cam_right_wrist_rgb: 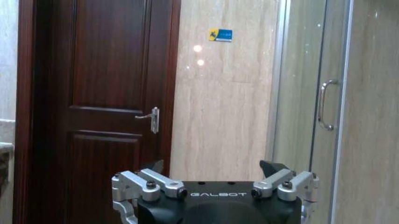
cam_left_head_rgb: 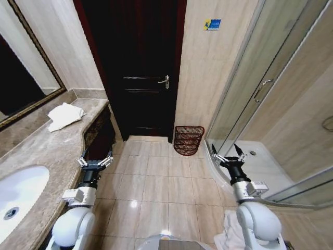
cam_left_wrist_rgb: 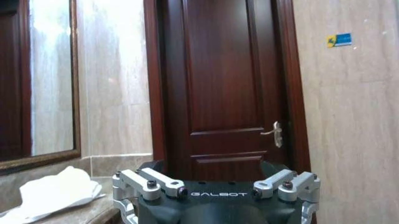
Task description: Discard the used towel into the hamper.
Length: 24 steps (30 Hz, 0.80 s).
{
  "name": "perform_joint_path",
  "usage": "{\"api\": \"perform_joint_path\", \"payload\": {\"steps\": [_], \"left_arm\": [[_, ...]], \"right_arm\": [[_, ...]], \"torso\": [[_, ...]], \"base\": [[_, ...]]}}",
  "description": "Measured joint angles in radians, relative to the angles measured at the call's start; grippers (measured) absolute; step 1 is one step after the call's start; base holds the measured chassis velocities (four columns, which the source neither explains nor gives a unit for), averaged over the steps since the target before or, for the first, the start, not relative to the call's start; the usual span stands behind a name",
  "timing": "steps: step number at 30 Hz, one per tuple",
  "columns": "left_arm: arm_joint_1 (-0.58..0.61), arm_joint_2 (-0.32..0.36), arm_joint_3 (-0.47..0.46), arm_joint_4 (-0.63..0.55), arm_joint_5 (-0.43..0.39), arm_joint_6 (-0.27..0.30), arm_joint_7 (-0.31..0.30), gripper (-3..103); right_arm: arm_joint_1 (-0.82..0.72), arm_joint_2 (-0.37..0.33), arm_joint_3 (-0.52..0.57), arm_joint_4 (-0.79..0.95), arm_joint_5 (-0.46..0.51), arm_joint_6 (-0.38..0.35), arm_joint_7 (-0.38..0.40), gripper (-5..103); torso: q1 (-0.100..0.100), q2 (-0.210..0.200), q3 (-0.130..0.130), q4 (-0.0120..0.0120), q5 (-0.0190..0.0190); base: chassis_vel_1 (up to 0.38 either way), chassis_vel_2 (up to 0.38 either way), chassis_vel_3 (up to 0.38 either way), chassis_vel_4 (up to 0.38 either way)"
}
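White towel near counter edge; hamper against wall, well apart.

A white towel lies crumpled in a loose heap on the marble worktop, near its far end and close to the mirror-side edge, well away from the basin; from the left wrist view it shows as a soft, rumpled mound. The hamper stands upright on the tiled floor against the far wall, just right of the dark door: a small, round, red-brown wire-mesh basket, tapering to its base.
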Motion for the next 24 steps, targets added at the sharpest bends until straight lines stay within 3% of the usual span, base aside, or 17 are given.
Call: {"api": "perform_joint_path", "payload": {"steps": [24], "left_arm": [[0.023,-0.009,0.004,-0.019,-0.037,0.008,0.016,100]], "right_arm": [[-0.017,-0.018,0.012,0.023,0.024,0.003,0.009,100]], "torso": [[0.0,0.0,0.0,0.0,0.0001]], "base": [[0.0,0.0,0.0,0.0]]}}
